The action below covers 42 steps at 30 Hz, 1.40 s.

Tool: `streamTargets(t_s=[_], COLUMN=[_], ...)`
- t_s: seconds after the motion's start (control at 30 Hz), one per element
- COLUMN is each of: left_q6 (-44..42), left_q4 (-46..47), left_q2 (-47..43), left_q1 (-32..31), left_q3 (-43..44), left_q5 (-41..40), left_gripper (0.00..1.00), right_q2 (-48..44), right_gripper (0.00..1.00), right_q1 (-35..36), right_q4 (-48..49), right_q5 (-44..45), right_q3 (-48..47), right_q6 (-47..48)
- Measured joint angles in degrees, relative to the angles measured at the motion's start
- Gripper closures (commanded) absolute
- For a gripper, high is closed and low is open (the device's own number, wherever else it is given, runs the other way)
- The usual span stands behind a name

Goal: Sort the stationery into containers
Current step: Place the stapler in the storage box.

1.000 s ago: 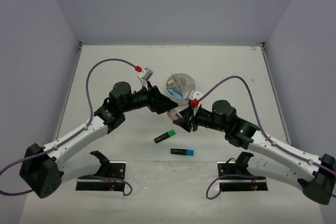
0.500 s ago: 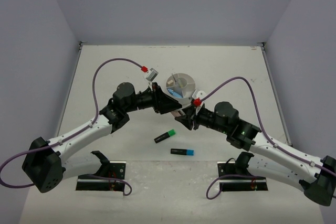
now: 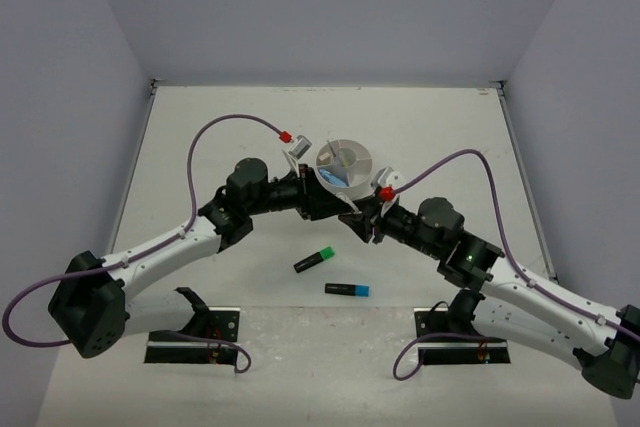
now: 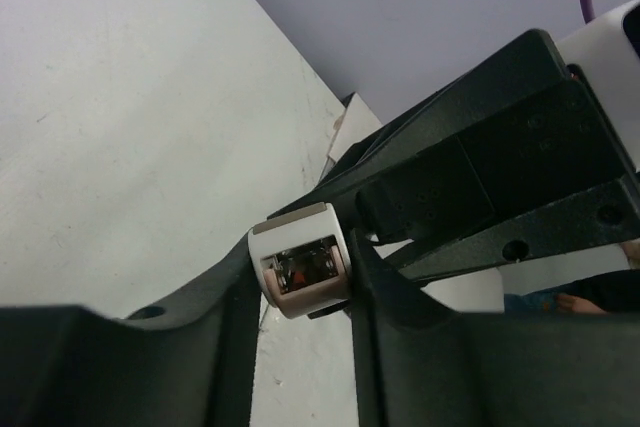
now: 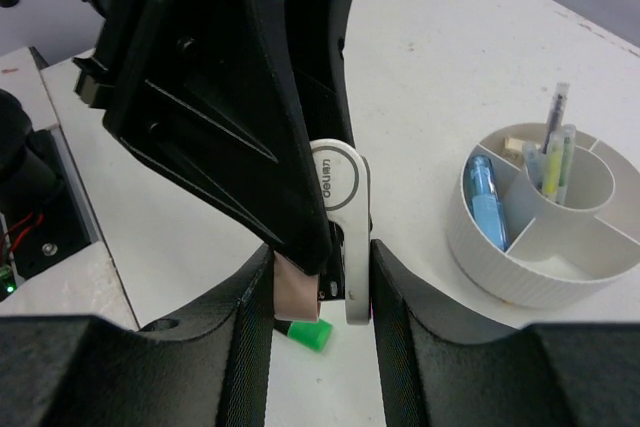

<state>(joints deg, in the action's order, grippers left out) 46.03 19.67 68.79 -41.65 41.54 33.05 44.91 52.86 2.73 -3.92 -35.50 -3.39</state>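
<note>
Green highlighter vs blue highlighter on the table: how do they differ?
Cap: the green highlighter has a green one, the blue highlighter a blue one. Pose: the green highlighter lies diagonally, the blue highlighter nearly level in the top view. Place: green sits nearer the organiser, blue nearer the near edge of the table. Both are black-bodied, lying on it.

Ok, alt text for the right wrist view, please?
The right claw grips a small white rounded plastic item beside a pale pink block, with the left claw on it from above. A round white plastic organiser holding a blue marker stands right.
</note>
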Motion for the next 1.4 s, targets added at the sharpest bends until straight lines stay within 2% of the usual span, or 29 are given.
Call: streamTargets(t_s=[0.03, 0.07, 0.1, 0.13, 0.17, 0.2, 0.33, 0.43, 0.57, 0.73, 0.9, 1.1, 1.23, 1.4], left_q6=[0.27, 0.98, 1.39, 1.35, 1.37, 1.29, -2.22, -6.53, -10.41, -12.71, -10.50, -5.59, -3.58, -1.11], left_q4=[0.25, 0.10, -0.03, -0.18, -0.22, -0.44, -7.29, -15.84, -24.42, -33.35, -38.86, -42.59, -43.63, -44.10], left_q2=[0.00, 0.00, 0.02, 0.07, 0.09, 0.09, 1.84, 6.18, 14.43, 27.40, 36.77, 43.82, 46.18, 48.58], left_q1=[-0.13, -0.28, -0.37, -0.32, -0.20, -0.16, -0.40, -0.70, -0.70, -0.70, -1.08, -3.49, -4.88, -5.35], left_q3=[0.17, 0.24, 0.24, 0.24, 0.24, 0.34, 6.36, 17.12, 32.43, 48.92, 54.35, 57.41, 60.62, 64.54], left_q5=[-0.24, -0.43, -0.54, -0.89, -0.91, -1.14, -4.50, -11.71, -23.17, -35.95, -46.20, -58.42, -61.54, -64.02], left_gripper=[1.00, 1.00, 1.00, 1.00, 1.00, 1.00, 1.00, 1.00, 1.00, 1.00, 1.00, 1.00, 1.00, 1.00], right_q2=[0.13, 0.28, 0.39, 0.56, 0.61, 0.68, 0.80, 0.48, -2.90, -11.27, -14.05, -7.51, -2.80, -1.14], right_gripper=[1.00, 0.99, 0.93, 0.62, 0.16, 0.01, 0.01, 0.01, 0.01, 0.01, 0.01, 0.01, 0.01, 0.01], right_q1=[0.00, 0.00, -0.07, -0.07, -0.05, -0.04, 0.02, -0.04, -3.18, -8.98, -10.12, -10.74, -10.88, -10.88], right_q4=[0.18, 0.41, 0.63, 1.02, 1.24, 1.31, 0.95, -3.65, -15.70, -24.49, -27.45, -29.19, -29.53, -29.83], right_q5=[0.27, 0.98, 1.48, 1.61, 1.83, 2.03, 6.98, 20.60, 38.71, 49.83, 55.10, 55.89, 55.40, 55.31], right_q3=[0.22, 0.32, 0.32, 0.32, 0.32, 0.32, 0.27, -1.01, -4.26, -4.97, -4.26, -3.96, -3.96, -3.96], right_q6=[0.18, 0.50, 0.56, 0.48, 0.42, 0.11, -2.74, -8.43, -20.90, -31.18, -37.03, -39.26, -40.10, -40.93])
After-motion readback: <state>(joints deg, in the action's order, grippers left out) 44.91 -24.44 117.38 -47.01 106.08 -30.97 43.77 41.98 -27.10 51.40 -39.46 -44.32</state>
